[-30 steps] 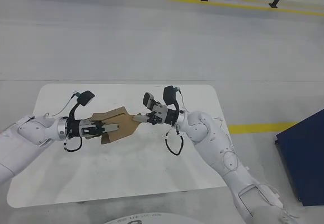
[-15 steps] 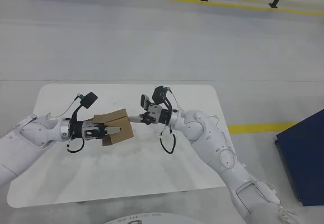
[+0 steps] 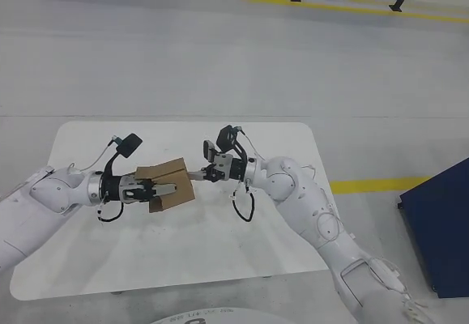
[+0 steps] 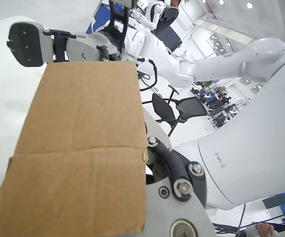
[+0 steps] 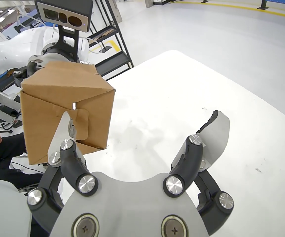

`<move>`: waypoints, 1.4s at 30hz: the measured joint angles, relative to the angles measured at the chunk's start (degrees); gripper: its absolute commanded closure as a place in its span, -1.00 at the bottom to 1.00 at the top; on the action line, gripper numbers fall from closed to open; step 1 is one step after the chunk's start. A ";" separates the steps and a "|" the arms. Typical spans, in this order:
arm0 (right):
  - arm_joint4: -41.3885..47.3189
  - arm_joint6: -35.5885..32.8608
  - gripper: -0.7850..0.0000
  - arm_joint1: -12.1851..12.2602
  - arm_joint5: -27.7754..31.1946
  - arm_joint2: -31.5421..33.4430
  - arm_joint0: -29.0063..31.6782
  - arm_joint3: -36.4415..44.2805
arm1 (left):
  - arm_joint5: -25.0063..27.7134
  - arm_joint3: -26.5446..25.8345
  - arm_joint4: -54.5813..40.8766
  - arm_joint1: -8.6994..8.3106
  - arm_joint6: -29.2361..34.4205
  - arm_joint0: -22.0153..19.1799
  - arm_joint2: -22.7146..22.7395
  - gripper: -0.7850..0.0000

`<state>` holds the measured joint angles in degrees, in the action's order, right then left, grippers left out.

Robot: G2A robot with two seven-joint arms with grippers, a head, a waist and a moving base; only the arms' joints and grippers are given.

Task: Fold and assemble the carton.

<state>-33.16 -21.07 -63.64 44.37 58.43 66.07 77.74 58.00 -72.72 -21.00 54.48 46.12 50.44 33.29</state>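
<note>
Okay, the left gripper (image 3: 155, 191) holds the brown carton (image 3: 169, 180) over the middle of the worktop (image 3: 218, 243), slightly toward the far edge, with its fingers closed on it. The carton is half formed, a box shape with the end flaps partly tucked. The right gripper (image 5: 140, 119) is just beside the carton's end with its fingers spread wide. One fingertip (image 5: 63, 122) touches the end flap, and the other finger is well apart, gripping nothing.

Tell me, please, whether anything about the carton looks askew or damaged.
Yes: the end of the carton is not closed flush. Its rounded tuck flap stands proud, and a small gap shows light at the fold above it. The open right end effector has one finger against that flap, while the left end effector holds the carton.
</note>
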 measured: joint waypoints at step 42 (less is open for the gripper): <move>0.69 -2.55 -1.00 1.45 1.36 3.10 3.63 4.25 | -0.41 -0.49 -0.89 -0.42 0.58 -1.12 -1.58 1.00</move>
<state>-32.47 -23.62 -62.20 45.73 61.54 69.70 81.99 57.60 -73.21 -21.89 54.06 46.69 49.32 31.71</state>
